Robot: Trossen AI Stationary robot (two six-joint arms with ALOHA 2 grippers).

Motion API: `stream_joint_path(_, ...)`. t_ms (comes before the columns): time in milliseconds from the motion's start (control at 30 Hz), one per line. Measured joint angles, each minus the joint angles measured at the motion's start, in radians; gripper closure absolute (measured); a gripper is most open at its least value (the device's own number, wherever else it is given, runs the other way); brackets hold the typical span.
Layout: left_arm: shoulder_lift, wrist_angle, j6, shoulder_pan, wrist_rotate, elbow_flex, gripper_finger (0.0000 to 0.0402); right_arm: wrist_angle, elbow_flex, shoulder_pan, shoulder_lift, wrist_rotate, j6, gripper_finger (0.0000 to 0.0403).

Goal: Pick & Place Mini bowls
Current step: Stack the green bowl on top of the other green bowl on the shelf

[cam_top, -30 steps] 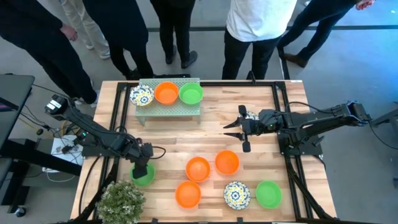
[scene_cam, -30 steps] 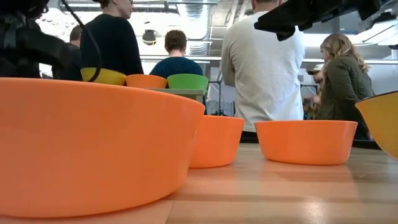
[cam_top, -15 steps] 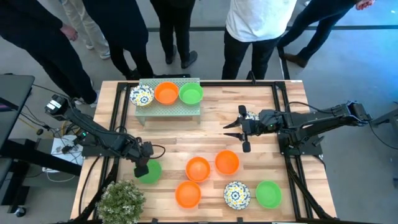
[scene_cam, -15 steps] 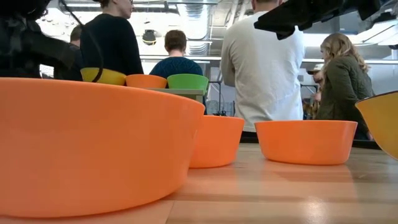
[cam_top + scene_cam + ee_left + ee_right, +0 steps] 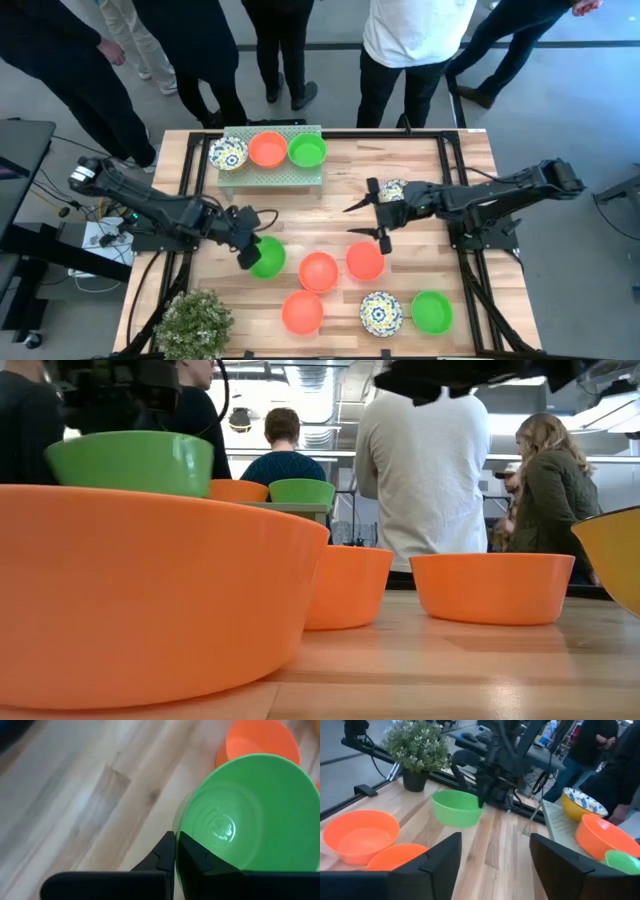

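Note:
My left gripper [image 5: 247, 250] is shut on a plain green mini bowl [image 5: 268, 257] over the table's left half; the low view shows this bowl [image 5: 130, 460] raised. My right gripper [image 5: 366, 226] hangs open and holds nothing above the table's middle, just beyond two orange bowls [image 5: 318, 271] [image 5: 365, 261]. A third orange bowl [image 5: 301, 312], a floral bowl [image 5: 381, 313] and a green bowl [image 5: 431, 311] rest on their bases near the front edge. A floral, an orange and a green bowl stand on the raised shelf [image 5: 272, 172] at the back. My left gripper pinches the green bowl's rim [image 5: 176, 836] on the side nearest the arm, one finger [image 5: 196, 857] inside the bowl and one outside. The fingers slant down from the table's left. The bowl hangs clear of the table, mouth up and roughly level.
A leafy potted plant [image 5: 195, 320] stands at the front left corner. Several people stand beyond the far edge. A black frame [image 5: 455, 180] runs along the table's sides. Bare wood lies between the shelf and the orange bowls.
My left gripper has taken hold of the green bowl, which sat on the table beside the plant, lifted it clear and carried it toward the table's right and far edges. My right gripper has shifted a little toward the table's left.

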Motion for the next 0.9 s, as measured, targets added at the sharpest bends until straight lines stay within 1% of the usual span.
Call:
stream_joint_path(133, 0.0, 0.0, -0.001, 0.062, -0.019, 0.002, 0.0391, -0.036, 0.111, 0.008, 0.116, -0.004, -0.014, 0.0164)
stream_joint_path(267, 0.0, 0.024, 0.021, 0.102, -0.021, 0.002, 0.0391, -0.186, 0.258, 0.014, 0.251, -0.005, -0.076, 0.0173)
stream_joint_path(433, 0.0, 0.068, 0.025, 0.113, -0.031, 0.002, 0.039, -0.345, 0.462, 0.032, 0.424, -0.036, -0.132, 0.0183)
stream_joint_path(700, 0.0, 0.072, -0.129, 0.113, -0.038, 0.002, 0.039, -0.543, 0.763, 0.072, 0.658, -0.036, -0.272, 0.0184)
stream_joint_path(900, 0.001, 0.074, -0.185, 0.113, -0.038, 0.002, 0.039, -0.641, 0.936, 0.072, 0.81, -0.027, -0.365, 0.0185)
